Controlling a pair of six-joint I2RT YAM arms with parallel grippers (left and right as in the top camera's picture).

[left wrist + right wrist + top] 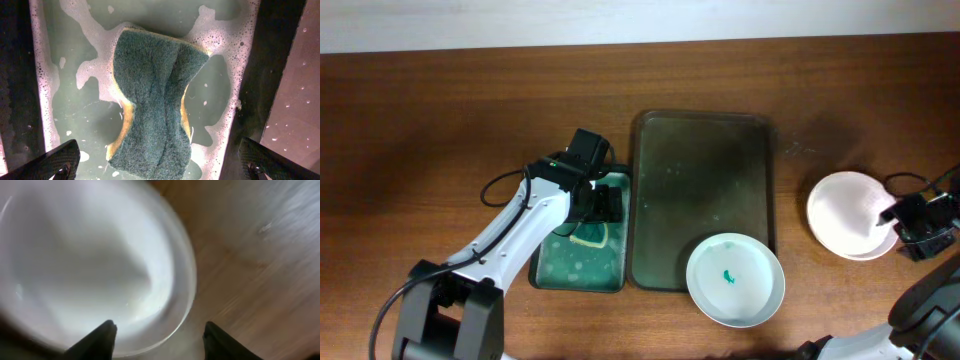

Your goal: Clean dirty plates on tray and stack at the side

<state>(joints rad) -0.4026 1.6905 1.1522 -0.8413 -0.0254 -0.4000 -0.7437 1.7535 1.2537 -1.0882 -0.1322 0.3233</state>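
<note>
- The tray [700, 180] sits mid-surface [440, 120], and it's mostly bare and a bit spotty.
- One white plate [735, 280] with a small teal smear [728, 275] in its middle is at the tray's near right corner. It hangs over the rim, partly on the wood.
- The stacked plates [848, 213] are off to the right of the tray, well clear of it. A second rim peeks out underneath, so it looks like two.
- The right gripper [160, 340] is at the right edge of that stack. Its fingers [97, 340] are about half open with the plate's rim showing between them. The wrist view is really blurry, so I can't say if anything's touching.
- The left gripper [162, 165] hangs over the green tub [560, 265], which is just left of the tray and full of sudsy water.
- In the tub there's a sponge [155, 95], green scrubby side up with yellow at the edges, squished narrow in the middle.
- The left fingers [55, 160] are splayed far apart on either side of the sponge, with nothing held.
</note>
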